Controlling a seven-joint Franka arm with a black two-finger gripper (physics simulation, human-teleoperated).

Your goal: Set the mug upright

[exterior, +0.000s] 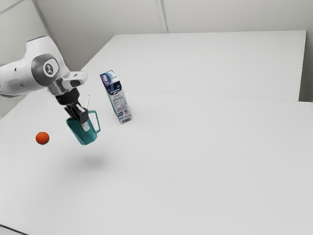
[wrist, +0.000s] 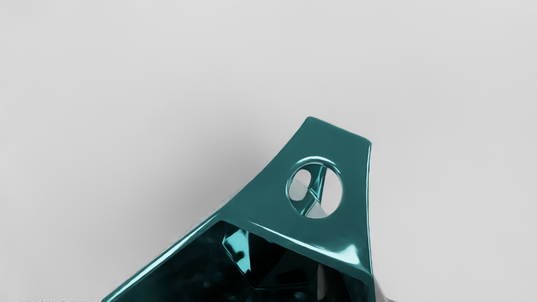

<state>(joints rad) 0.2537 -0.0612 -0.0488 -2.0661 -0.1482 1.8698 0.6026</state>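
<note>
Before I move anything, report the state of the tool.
Tool: closed on the teal mug, holding it tilted above the table.

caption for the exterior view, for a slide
End effector holds a tilted teal mug above the table, near an orange ball and a carton.

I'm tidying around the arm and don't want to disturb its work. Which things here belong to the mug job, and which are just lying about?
Part of the job:
- teal mug, tilted, off the table
- black gripper, shut on it

Just lying about:
- blue-and-white carton
- orange ball
</note>
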